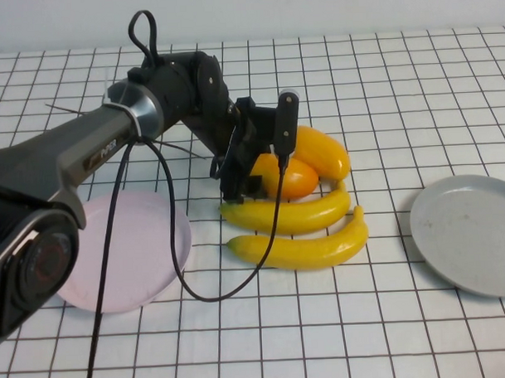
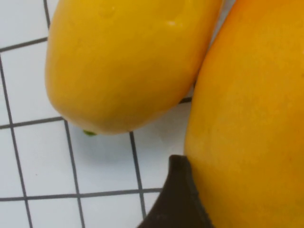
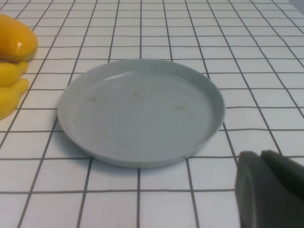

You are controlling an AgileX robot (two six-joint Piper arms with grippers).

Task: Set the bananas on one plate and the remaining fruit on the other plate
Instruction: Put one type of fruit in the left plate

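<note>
Yellow bananas (image 1: 291,214) numbered two, mangoes (image 1: 322,152) two, plates two. Your left gripper (image 1: 264,159) hid one mango's side; jaws unreadable. Right gripper (image 3: 270,190) mostly cropped, jaws likewise.

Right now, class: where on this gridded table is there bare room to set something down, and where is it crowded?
Free: the round light-grey plate and round pale pink plate, both bare.

Crowded: the centre, where the left gripper reaches the orange oval fruits beside two yellow bananas.

Right gripper: near the grey plate.
</note>
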